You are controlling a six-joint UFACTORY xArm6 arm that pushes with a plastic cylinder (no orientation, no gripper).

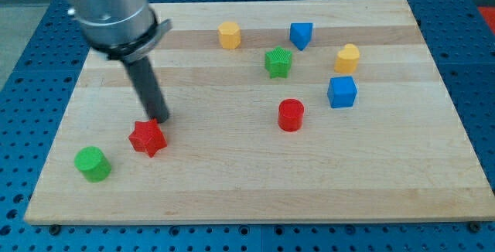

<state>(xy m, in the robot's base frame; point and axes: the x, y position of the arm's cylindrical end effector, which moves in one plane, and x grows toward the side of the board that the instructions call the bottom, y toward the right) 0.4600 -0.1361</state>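
- Tip (160,119): lower end of a straight dark rod under a grey metal housing. There are no jaws on it, so nothing spreads or pinches. It stands just above the red star's upper edge, touching or nearly so; I cannot tell which.
- Red star (148,137): near the board's lower-left corner. Looks like light, hard plastic, likely to slide easily on smooth wood. Its points may turn it under an off-centre push, so a flat face suits contact better.
- Green cylinder (93,163): at the lower-left corner, apart from the star.
- Red cylinder (291,115): mid-board, well apart from the tip.
- Green star (278,62), yellow block (229,34), blue block (301,35): toward the top edge.
- Yellow block, rounded (347,57), and blue cube (342,92): toward the right edge.
- Board (232,190): pale wood, smooth, striped grain, resting on a blue perforated table (23,66).
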